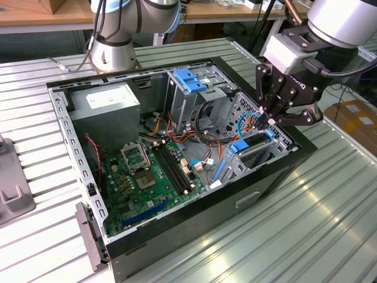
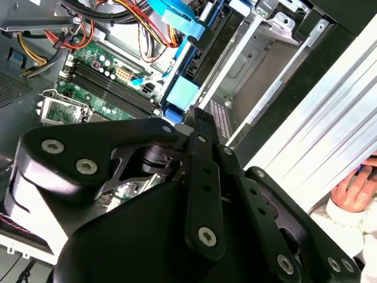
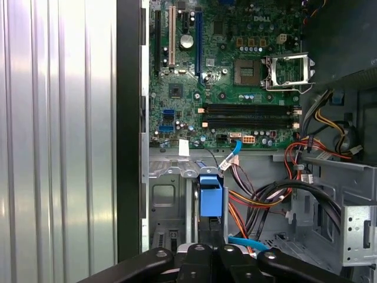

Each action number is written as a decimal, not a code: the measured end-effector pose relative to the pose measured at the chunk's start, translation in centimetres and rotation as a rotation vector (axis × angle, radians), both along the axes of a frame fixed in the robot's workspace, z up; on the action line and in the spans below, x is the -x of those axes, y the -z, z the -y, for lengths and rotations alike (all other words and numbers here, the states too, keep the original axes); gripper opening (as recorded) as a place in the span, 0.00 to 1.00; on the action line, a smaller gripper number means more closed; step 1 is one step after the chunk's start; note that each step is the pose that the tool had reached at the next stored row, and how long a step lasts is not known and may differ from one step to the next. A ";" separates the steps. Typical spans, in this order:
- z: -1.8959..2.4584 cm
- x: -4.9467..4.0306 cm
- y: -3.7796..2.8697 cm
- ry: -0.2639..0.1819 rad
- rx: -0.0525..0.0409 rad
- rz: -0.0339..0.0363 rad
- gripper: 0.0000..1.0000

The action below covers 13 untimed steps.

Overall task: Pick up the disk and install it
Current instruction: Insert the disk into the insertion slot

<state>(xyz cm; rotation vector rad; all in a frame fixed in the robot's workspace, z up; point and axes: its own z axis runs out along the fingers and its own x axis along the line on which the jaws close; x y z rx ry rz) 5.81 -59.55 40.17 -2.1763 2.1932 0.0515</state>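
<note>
The disk stands on edge in the drive cage at the end of the open computer case toward the exterior view's right, its blue tab facing the motherboard. The end effector hangs just above it, fingers drawn together. The case lies on the ribbed table.

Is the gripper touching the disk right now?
Cannot tell. In the exterior view the gripper hangs directly over the disk and overlaps its top edge, so neither contact nor a gap shows plainly.
</note>
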 end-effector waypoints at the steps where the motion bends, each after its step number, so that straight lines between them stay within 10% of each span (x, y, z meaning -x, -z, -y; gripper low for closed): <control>1: 0.00 -0.15 0.03 0.000 -0.0002 -0.0001 0.10; 13: -0.02 -3.22 0.74 -0.005 -0.0003 -0.0040 0.10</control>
